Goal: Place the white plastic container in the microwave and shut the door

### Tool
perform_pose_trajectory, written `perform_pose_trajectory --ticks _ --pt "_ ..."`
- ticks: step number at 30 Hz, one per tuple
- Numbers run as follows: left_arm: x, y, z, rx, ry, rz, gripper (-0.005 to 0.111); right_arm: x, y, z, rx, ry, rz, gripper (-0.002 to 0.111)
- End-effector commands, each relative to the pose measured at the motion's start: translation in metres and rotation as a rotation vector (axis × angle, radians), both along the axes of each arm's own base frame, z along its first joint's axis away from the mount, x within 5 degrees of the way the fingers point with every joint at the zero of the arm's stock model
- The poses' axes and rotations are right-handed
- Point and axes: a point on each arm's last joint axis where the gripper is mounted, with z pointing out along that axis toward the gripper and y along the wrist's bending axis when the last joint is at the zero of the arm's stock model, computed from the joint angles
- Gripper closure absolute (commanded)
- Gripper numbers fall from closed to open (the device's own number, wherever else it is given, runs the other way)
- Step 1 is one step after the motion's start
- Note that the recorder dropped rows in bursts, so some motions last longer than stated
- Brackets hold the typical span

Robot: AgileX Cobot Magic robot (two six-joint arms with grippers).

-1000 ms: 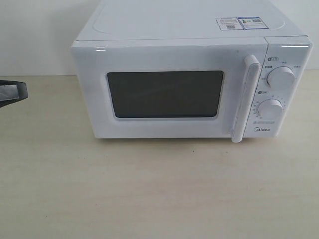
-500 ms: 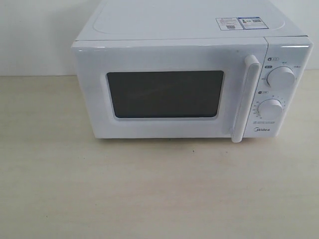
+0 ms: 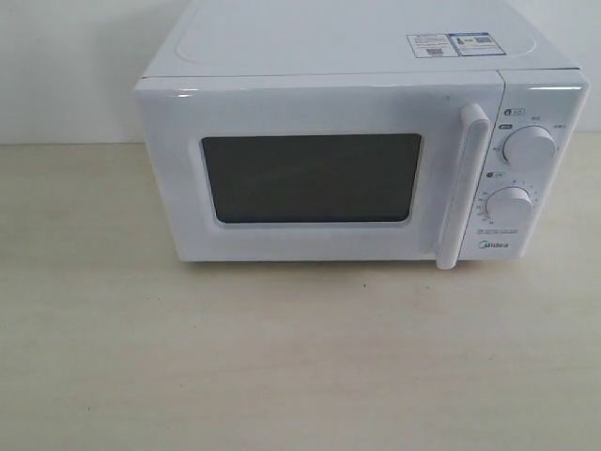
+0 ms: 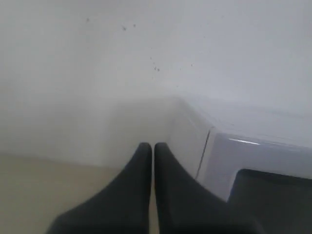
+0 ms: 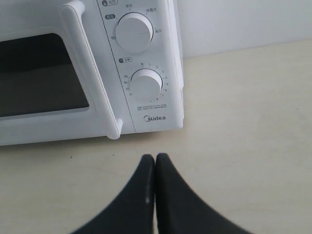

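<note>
Starting at the left, your left fingers are pressed together with nothing between them, hovering just off the left front corner of the microwave; the exterior view does not show them at all. The microwave stands square on the pale surface with its door flush against the body. Its dark window gives nothing away, so you cannot tell what is inside. The handle is untouched, and the two dials sit to its right. Further right, your right fingers are also pinched together and empty, low over the bare surface in front of the dial panel.

The white plastic container is not visible in any view, neither on the surface nor in either set of fingers. With the door shut, both arms empty and both clear of the oven, the task looks finished, provided the container is behind that window. These pictures cannot confirm it.
</note>
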Motion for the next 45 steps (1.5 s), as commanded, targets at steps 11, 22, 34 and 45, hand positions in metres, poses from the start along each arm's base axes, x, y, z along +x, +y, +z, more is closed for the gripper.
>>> perform_pose_trajectory --ticks 11,22,34,45 --pt "0.003 -0.006 -0.059 0.118 0.343 -0.066 0.102 0.0 0.0 0.001 0.001 -0.009 -0.002 0.109" --pt "0.004 0.004 -0.056 0.228 0.307 0.042 0.102 0.0 0.0 0.001 0.002 -0.009 -0.002 0.109" --pt "0.003 0.006 -0.059 0.077 0.356 0.063 0.102 0.0 0.0 0.001 0.002 -0.009 -0.002 0.109" --pt "0.003 0.006 -0.059 0.157 0.352 0.061 0.102 0.0 0.0 0.001 0.002 -0.009 -0.002 0.109"
